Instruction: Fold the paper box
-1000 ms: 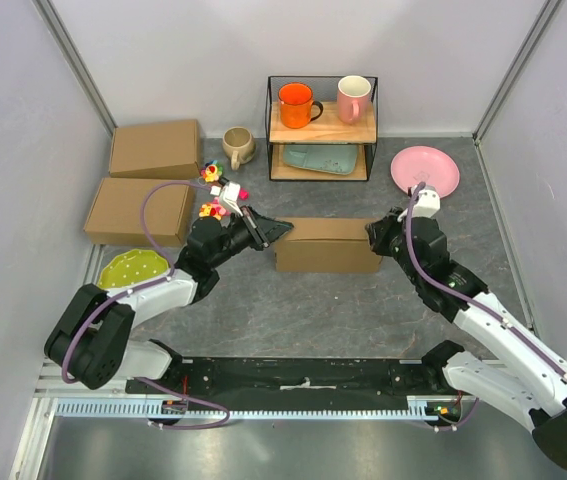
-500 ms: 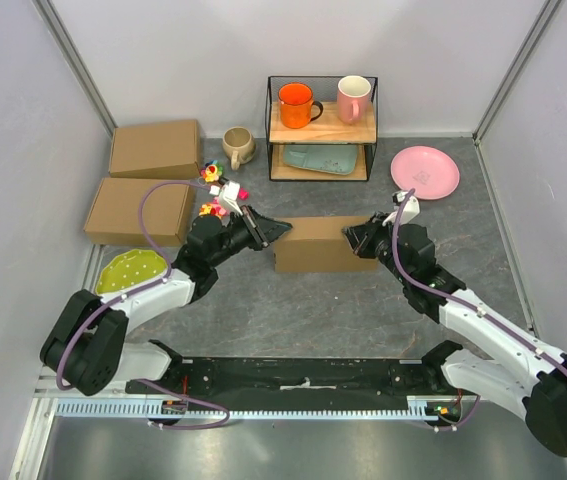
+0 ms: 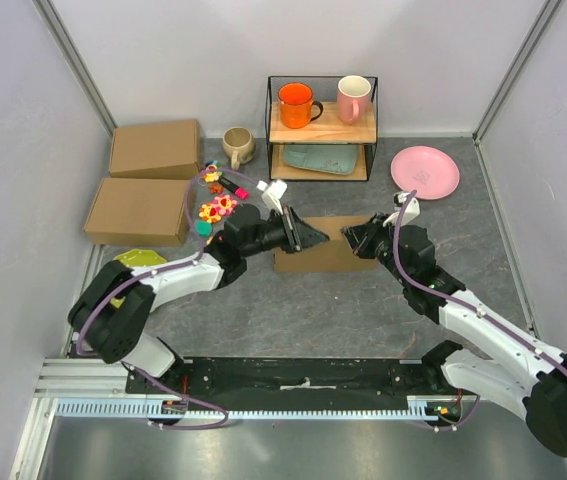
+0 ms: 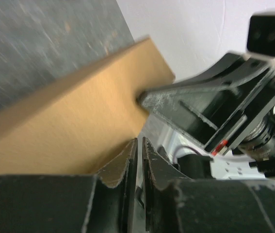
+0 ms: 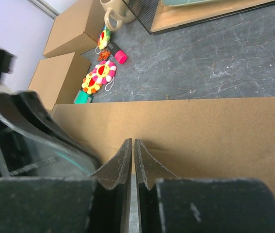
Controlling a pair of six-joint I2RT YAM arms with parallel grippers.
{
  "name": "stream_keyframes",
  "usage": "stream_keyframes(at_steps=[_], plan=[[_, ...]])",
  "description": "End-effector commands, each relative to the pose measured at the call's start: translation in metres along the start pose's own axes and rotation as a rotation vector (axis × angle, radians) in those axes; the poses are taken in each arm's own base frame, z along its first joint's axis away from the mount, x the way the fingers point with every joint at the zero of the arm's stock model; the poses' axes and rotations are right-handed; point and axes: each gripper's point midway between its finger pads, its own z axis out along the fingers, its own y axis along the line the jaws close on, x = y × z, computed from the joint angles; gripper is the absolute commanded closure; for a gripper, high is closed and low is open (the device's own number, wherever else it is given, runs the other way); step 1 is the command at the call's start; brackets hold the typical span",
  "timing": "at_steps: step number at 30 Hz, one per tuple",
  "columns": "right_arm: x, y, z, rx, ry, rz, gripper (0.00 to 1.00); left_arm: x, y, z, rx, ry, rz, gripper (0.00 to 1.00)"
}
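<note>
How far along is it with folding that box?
Done, by the look of it: the box stands as a closed, flat rectangle, with no loose flaps showing from above. In hand: the left gripper and right gripper, both shut, sit over its top from opposite ends. Left: probably only pressing the lid home; the tabs are hidden.

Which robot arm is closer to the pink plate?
Right. The right end effector sits at the right end of the paper box, below-left of the pink plate; the left end effector is farther left, over the box.
</note>
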Motion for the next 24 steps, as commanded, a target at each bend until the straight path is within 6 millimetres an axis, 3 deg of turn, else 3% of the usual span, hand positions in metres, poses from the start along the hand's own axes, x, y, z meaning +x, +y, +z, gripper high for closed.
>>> stream_keyframes(at_steps=[1,3,4,6,7,9,12,18,21,22,24], plan=[[0.044,-0.035,-0.019,0.152,0.204,-0.056,0.87,0.046,0.026,0.007,-0.03,0.122,-0.083,0.83],[0.023,-0.026,-0.022,0.148,0.162,-0.081,0.85,0.054,0.038,0.008,-0.058,0.131,-0.099,0.83],[-0.001,-0.009,-0.024,0.118,0.106,-0.086,0.85,0.057,0.045,0.007,-0.078,0.127,-0.104,0.84],[-0.026,-0.002,-0.029,0.124,0.049,-0.109,0.84,0.058,0.049,0.006,-0.093,0.125,-0.102,0.84],[-0.048,0.011,-0.034,0.1,-0.004,-0.109,0.84,0.058,0.052,0.006,-0.103,0.121,-0.1,0.84],[-0.072,0.02,-0.039,0.088,-0.059,-0.109,0.87,0.057,0.053,0.006,-0.112,0.118,-0.097,0.84],[-0.088,0.021,-0.044,0.084,-0.104,-0.1,0.92,0.056,0.054,0.006,-0.119,0.111,-0.091,0.84],[-0.097,0.007,-0.05,0.089,-0.163,-0.046,1.0,0.057,0.053,0.007,-0.113,0.119,-0.093,0.85],[-0.079,-0.018,-0.044,0.126,-0.13,-0.008,1.0,0.056,0.053,0.007,-0.112,0.119,-0.094,0.85],[-0.059,-0.03,-0.04,0.138,-0.081,0.002,1.0,0.057,0.053,0.006,-0.112,0.121,-0.092,0.85],[-0.042,-0.048,-0.037,0.174,-0.053,0.031,1.0,0.057,0.053,0.006,-0.112,0.123,-0.093,0.85]])
